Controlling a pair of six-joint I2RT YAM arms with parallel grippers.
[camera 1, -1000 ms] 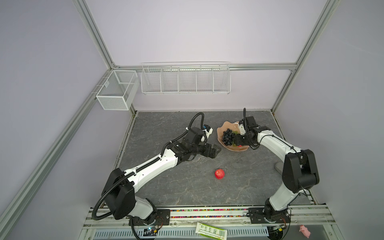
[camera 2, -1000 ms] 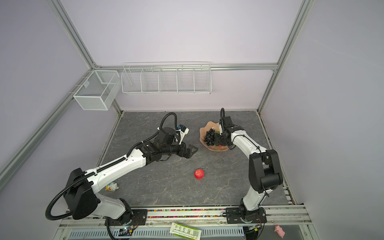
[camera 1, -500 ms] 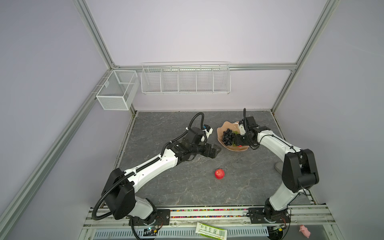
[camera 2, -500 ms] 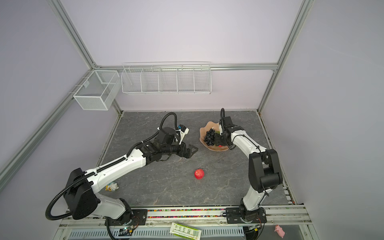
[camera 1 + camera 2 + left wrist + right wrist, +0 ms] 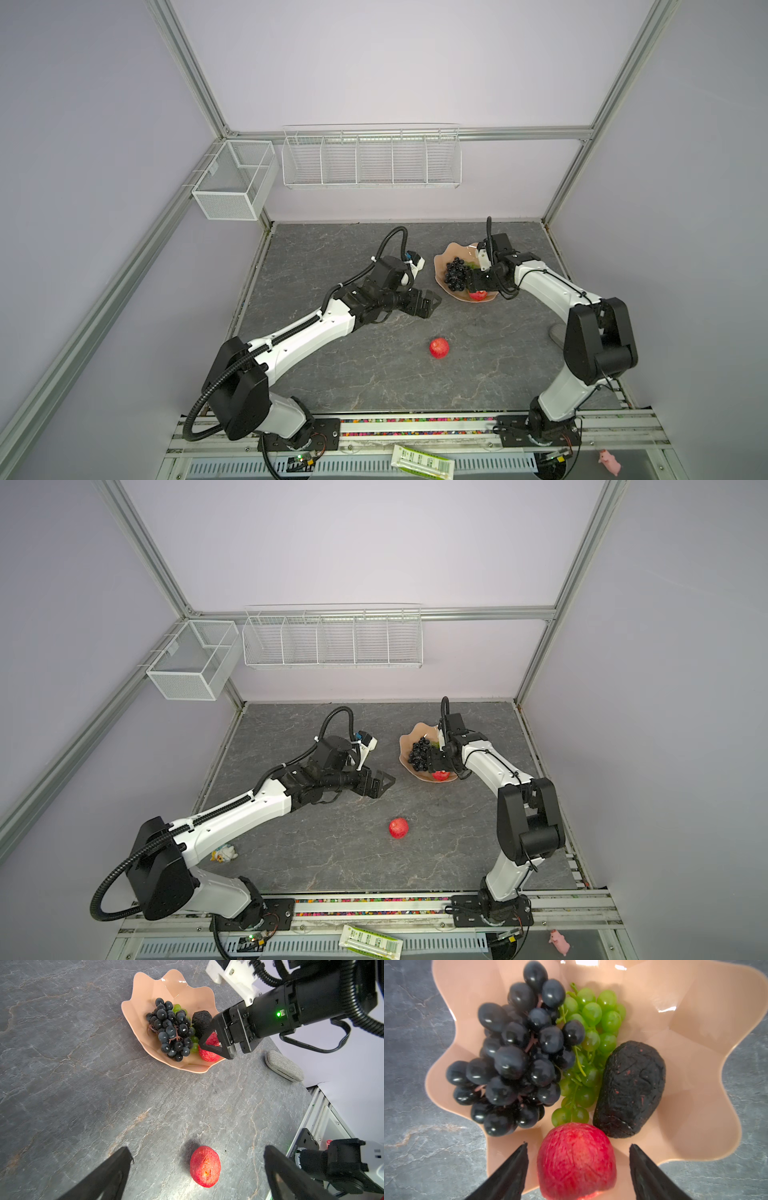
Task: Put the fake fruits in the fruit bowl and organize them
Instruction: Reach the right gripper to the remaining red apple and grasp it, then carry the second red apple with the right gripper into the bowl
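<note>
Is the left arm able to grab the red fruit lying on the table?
Probably yes. The red fruit lies alone on the table, and the left gripper, jaws wide open, points toward it with nothing in between.

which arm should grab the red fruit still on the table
Left. The left gripper is open, with the loose red fruit ahead of its jaws in its wrist view. The right gripper is over the fruit bowl, open around the other red fruit.

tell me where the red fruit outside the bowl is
In both top views the loose red fruit lies on the table, nearer the camera than the fruit bowl.
</note>
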